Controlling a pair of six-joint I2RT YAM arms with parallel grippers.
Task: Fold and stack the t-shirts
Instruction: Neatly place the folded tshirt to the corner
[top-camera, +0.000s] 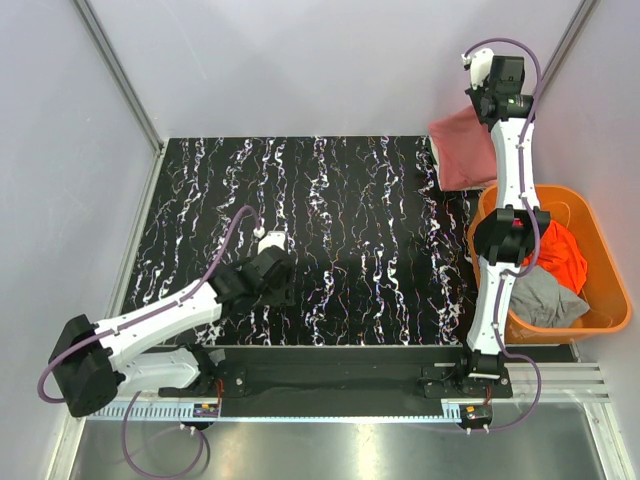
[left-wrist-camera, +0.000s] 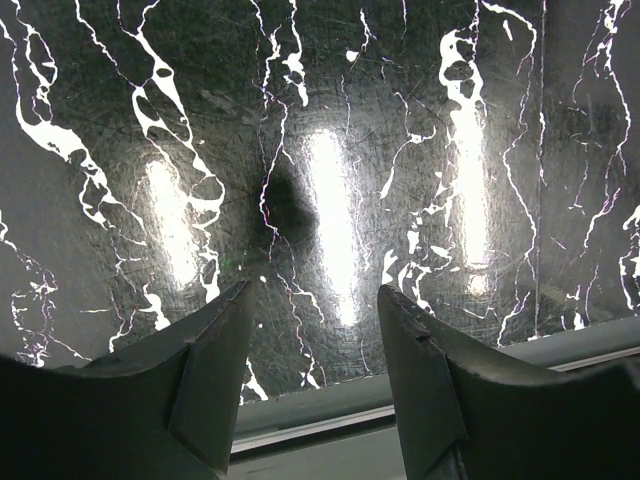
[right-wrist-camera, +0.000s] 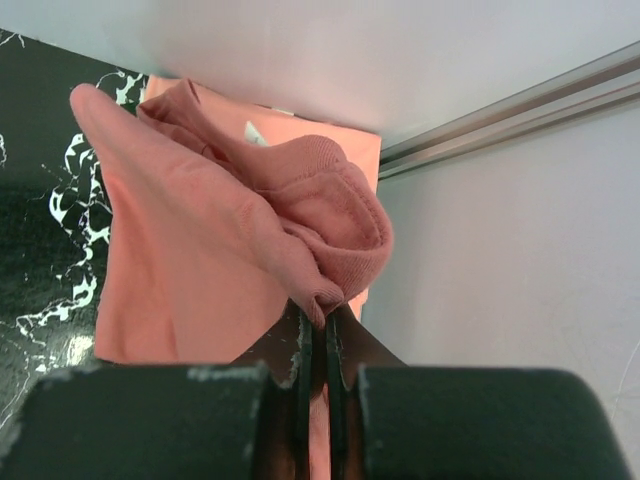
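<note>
Four t-shirts show. One salmon-pink t-shirt (right-wrist-camera: 200, 210) hangs bunched from the right fingers (right-wrist-camera: 360, 345), which are clenched on a fold of it. It hangs at the counter's (top-camera: 340, 220) far right corner, over one peach t-shirt (right-wrist-camera: 150, 300) lying flat. One bright orange t-shirt (top-camera: 560, 255) and one grey t-shirt (top-camera: 545, 300) sit in the single basket (top-camera: 570, 328). The left fingers (left-wrist-camera: 215, 370) stand parted, grasping nothing, well apart from all four.

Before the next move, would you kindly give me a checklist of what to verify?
1. Grip: right gripper shut on the pink shirt: ok.
2. Fold: pink shirt lies flat: not ok, it hangs bunched.
3. Helper arm: left gripper open, empty: ok.
4. Stack base: paler shirt underneath lies squarely: cannot tell.
5. Supply: orange shirt and grey shirt sit in the basket: ok.
</note>
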